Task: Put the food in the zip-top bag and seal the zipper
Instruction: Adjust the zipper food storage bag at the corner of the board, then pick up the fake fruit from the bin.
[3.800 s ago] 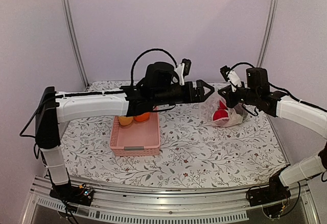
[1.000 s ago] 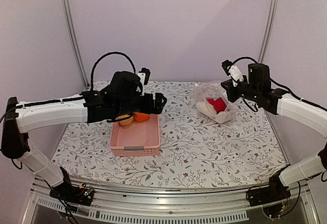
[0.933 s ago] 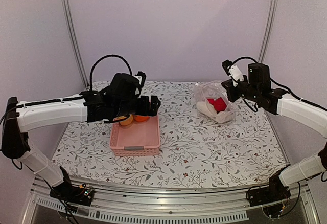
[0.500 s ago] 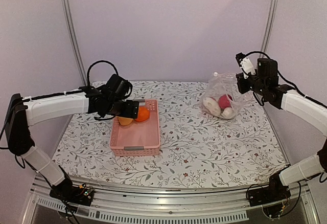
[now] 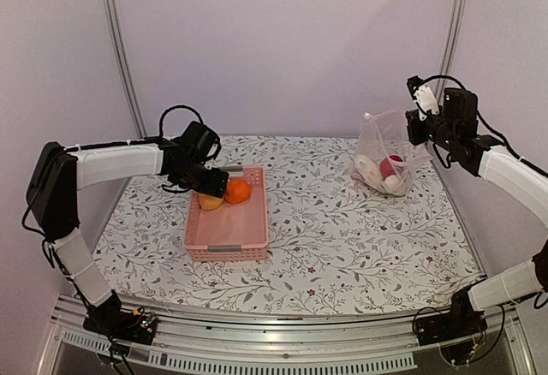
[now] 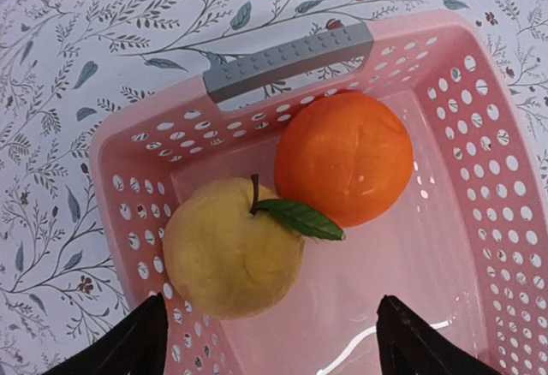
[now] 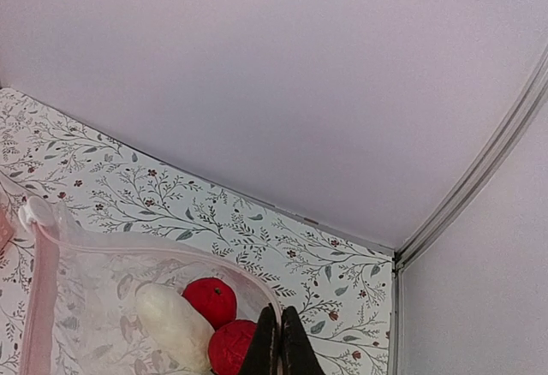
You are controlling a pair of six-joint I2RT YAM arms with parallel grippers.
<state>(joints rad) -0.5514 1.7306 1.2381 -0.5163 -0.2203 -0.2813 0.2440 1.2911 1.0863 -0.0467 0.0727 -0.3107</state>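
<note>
Over the pink slatted plastic basket (image 5: pixel 226 225) our left gripper (image 6: pixel 270 341) gapes above the yellow pear-like toy fruit (image 6: pixel 231 251) beside the orange one (image 6: pixel 344 157), and should straddle it squarely, while our right gripper (image 7: pixel 276 341) pinches the clear zip-top bag (image 5: pixel 387 148) aloft right of the basket.

the worktop (image 5: pixel 342 238) wears a white cloth printed with grey-green leafy sprigs and small dark red flowers. on it sits a pink basket (image 6: pixel 479 161), its walls dotted with round holes, a grey handle bar (image 6: pixel 287 58) on its rim. inside the basket lie an orange fruit (image 6: pixel 342 157) and a pale yellow fruit (image 6: pixel 231 251) with a dark stem and a green leaf. the clear zip-top bag (image 7: pixel 111 306) shows a pale pink zipper (image 7: pixel 38 298) strip along its mouth; inside the bag are two red pieces (image 7: pixel 211 300) and a white oblong piece (image 7: pixel 174 326). the tool fingers (image 6: pixel 128 345) at the basket are black. the walls behind the worktop are plain pale lilac.
</note>
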